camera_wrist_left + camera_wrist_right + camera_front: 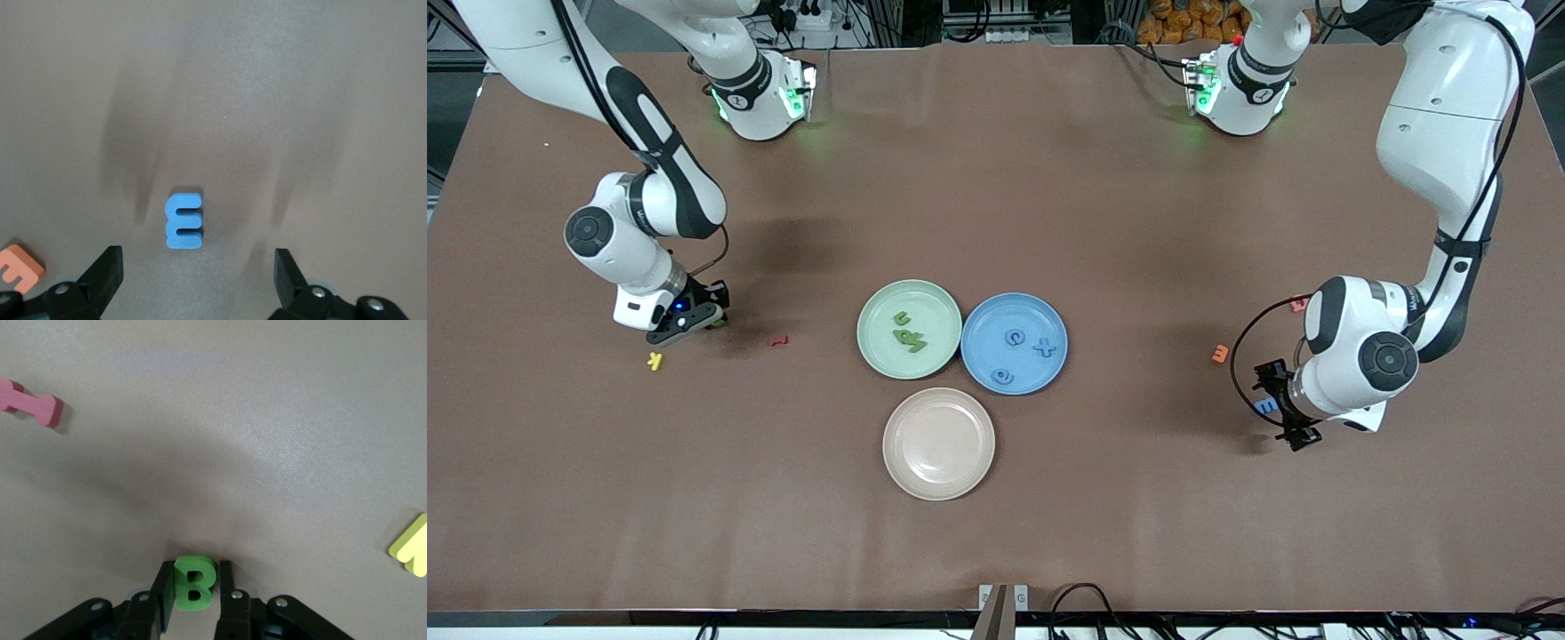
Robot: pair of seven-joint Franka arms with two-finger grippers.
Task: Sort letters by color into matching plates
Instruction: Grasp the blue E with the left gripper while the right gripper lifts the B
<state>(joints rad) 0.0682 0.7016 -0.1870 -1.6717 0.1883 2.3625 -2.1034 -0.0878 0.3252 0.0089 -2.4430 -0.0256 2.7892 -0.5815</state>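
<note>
- My right pincer (193,607) is down at the table (996,551) near the right arm's end, its fingers clenched on both flanks of a green letter B (194,583).
- The grip looks centred, so I judge a straight lift best, with no twist, before carrying toward the green plate (871,351) at mid-table, which already holds green letters (908,333).
- I would keep clear of the yellow letter (656,360) and the red letter (779,340) lying close by.
- My left pincer (199,280) hangs released over a blue letter E (183,221) near the left arm's end, straddling it without touching, an orange letter (19,268) beside it.
- I should lower squarely so both fingers meet the E's sides, then take it to the blue plate (983,356), touching the green one, where blue letters (1023,352) lie.
</note>
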